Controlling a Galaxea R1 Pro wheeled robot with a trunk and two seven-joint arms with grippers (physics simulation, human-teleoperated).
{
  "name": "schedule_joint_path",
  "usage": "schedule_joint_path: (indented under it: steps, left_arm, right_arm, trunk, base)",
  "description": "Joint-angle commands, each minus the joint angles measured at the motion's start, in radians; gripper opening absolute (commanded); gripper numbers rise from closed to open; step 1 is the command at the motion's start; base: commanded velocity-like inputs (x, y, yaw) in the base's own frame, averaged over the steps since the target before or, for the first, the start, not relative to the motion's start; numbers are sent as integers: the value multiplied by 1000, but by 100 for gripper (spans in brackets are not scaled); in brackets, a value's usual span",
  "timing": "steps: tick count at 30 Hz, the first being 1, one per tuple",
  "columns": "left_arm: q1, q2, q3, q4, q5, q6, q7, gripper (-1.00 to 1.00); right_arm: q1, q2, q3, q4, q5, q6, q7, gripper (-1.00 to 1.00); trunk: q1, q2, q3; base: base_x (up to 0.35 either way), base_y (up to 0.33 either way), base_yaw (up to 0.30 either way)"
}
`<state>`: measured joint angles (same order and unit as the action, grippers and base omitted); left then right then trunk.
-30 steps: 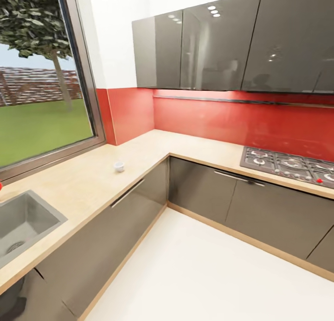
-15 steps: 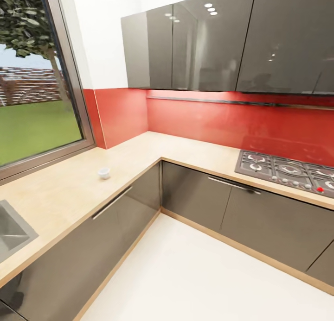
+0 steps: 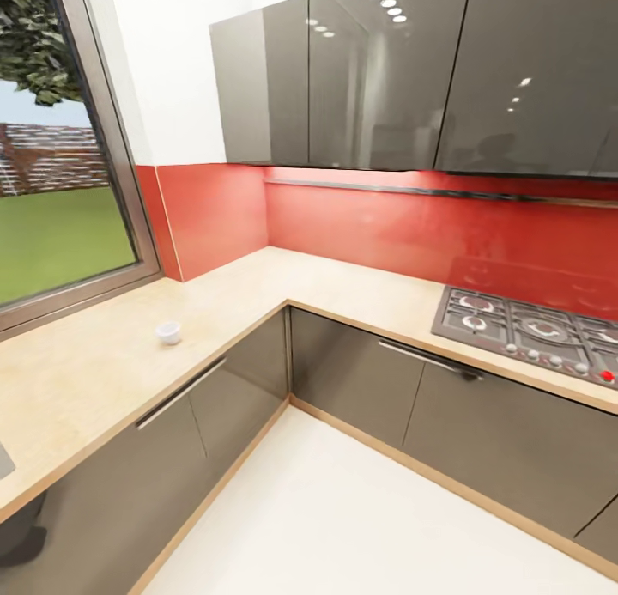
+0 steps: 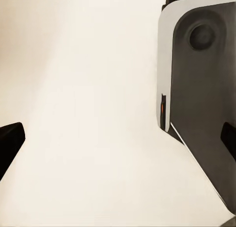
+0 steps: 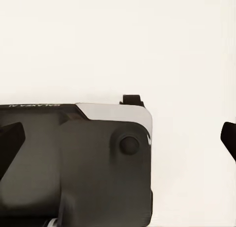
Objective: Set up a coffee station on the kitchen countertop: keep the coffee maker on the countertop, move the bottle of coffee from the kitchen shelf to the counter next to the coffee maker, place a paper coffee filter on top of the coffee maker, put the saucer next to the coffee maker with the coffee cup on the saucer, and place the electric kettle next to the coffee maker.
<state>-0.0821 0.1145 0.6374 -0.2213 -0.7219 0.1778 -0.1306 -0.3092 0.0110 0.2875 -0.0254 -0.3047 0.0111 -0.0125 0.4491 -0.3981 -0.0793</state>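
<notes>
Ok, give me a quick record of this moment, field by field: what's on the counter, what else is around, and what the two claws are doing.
counter: light wood L-shaped countertop over grey cabinet fronts
on counter: small white cup, upright, standing alone near the window side
stove: gas hob set into the right run
wall: red backsplash, dark wall cabinets above
left claw: open, holding nothing, over pale floor
right claw: open, holding nothing

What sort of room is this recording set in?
A simulated home kitchen, it seems: an L-shaped wooden countertop over grey cabinet fronts, a gas hob against a red backsplash, and a small white cup.
</notes>
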Motion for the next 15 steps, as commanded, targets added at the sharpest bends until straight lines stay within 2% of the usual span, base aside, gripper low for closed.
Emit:
schedule_joint_path:
  steps: [1,13,15]
  left_arm:
    - [-1,0,8,-3,-8,5,-7,100]
    - [-1,-1,8,-3,-8,4,-7,100]
    - [-1,-1,9,-3,-8,-12,-7,100]
  right_arm:
    - [0,0,8,-1,-10,1,-1,100]
    - [-1,1,9,-1,-10,1,-1,100]
    - [0,1,9,-1,-10,1,-1,100]
  trunk:
    - [1,-2,-3]
    - [1,-2,-11]
    - [1,-2,-12]
  base:
    - [262,-232,188]
    - [262,-231,231]
    - [261,-232,237]
